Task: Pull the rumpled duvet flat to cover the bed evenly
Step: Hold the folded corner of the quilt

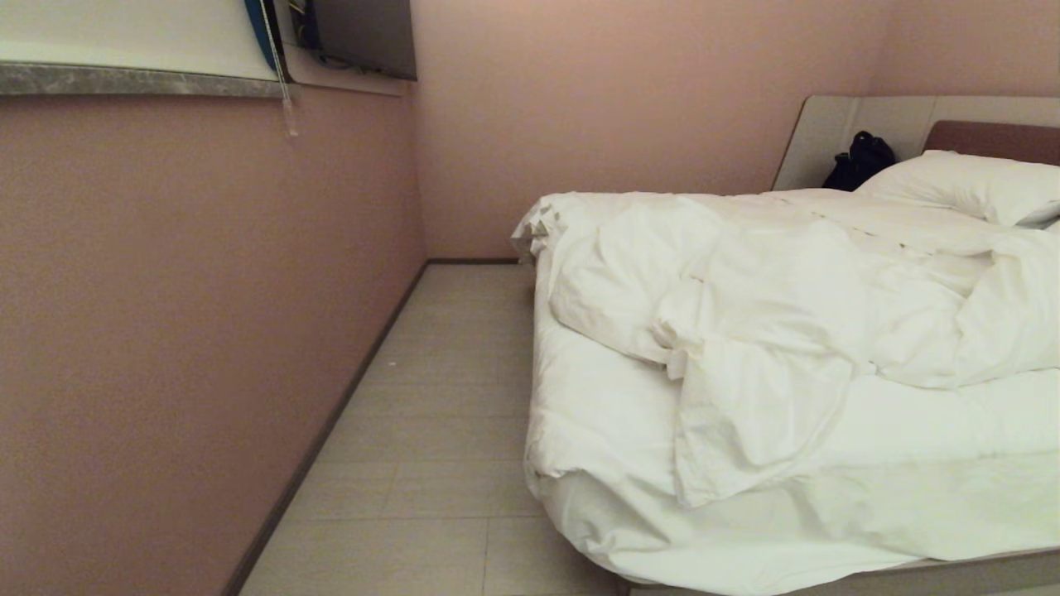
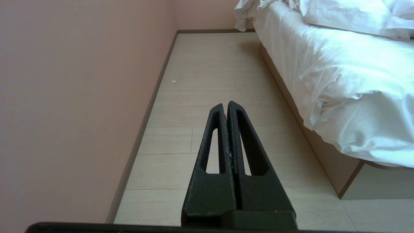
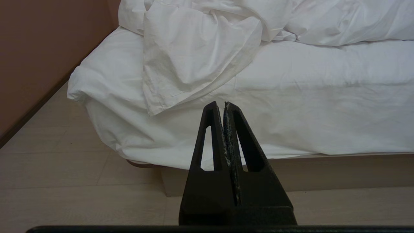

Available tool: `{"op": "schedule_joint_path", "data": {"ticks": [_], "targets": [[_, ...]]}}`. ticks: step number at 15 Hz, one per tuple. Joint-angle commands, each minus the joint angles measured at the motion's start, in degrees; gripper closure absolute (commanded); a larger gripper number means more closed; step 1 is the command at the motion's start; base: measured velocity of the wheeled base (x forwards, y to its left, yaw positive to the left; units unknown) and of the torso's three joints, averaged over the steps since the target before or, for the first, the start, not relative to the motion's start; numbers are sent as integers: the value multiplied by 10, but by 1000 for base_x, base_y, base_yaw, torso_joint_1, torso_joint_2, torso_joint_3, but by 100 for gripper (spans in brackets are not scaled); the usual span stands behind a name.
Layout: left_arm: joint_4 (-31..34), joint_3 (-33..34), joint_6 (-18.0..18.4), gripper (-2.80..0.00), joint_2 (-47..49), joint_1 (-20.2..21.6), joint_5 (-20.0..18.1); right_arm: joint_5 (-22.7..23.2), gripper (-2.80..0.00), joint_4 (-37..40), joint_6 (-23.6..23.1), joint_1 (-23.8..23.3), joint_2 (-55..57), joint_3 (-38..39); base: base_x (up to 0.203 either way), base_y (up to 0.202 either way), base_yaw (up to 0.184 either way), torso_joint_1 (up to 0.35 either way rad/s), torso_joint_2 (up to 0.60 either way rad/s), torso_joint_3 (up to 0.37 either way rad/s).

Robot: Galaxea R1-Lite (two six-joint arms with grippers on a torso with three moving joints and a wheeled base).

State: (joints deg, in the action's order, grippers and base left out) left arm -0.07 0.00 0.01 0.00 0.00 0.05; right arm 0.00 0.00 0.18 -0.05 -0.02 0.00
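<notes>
The white duvet (image 1: pixel 795 306) lies bunched and wrinkled across the middle of the bed (image 1: pixel 596 397), one loose corner flopped toward the foot edge (image 3: pixel 181 64). The mattress near the foot shows bare sheet. Neither arm appears in the head view. My left gripper (image 2: pixel 225 105) is shut and empty, well above the floor, short of the bed's corner. Also shut and empty, my right gripper (image 3: pixel 219 105) points at the bed's foot side, a short way from the hanging sheet and below the duvet's loose corner.
A pink wall (image 1: pixel 190 331) runs along the left, leaving a floor aisle (image 1: pixel 447 397) beside the bed. A pillow (image 1: pixel 969 186) and a black bag (image 1: pixel 861 159) lie at the headboard (image 1: pixel 994 136). The beige bed base (image 3: pixel 323 171) stands on pale floorboards.
</notes>
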Motion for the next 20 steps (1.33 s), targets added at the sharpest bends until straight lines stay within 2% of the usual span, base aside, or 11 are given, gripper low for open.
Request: {"op": "schedule_joint_path", "data": {"ticks": [1, 20], "targets": [[0, 0, 0, 0, 0, 0, 0, 0, 0, 0, 0, 0, 0, 0, 0, 0, 0, 0, 0, 0], [0, 0, 0, 0, 0, 0, 0, 0, 0, 0, 0, 0, 0, 0, 0, 0, 0, 0, 0, 0]]}}
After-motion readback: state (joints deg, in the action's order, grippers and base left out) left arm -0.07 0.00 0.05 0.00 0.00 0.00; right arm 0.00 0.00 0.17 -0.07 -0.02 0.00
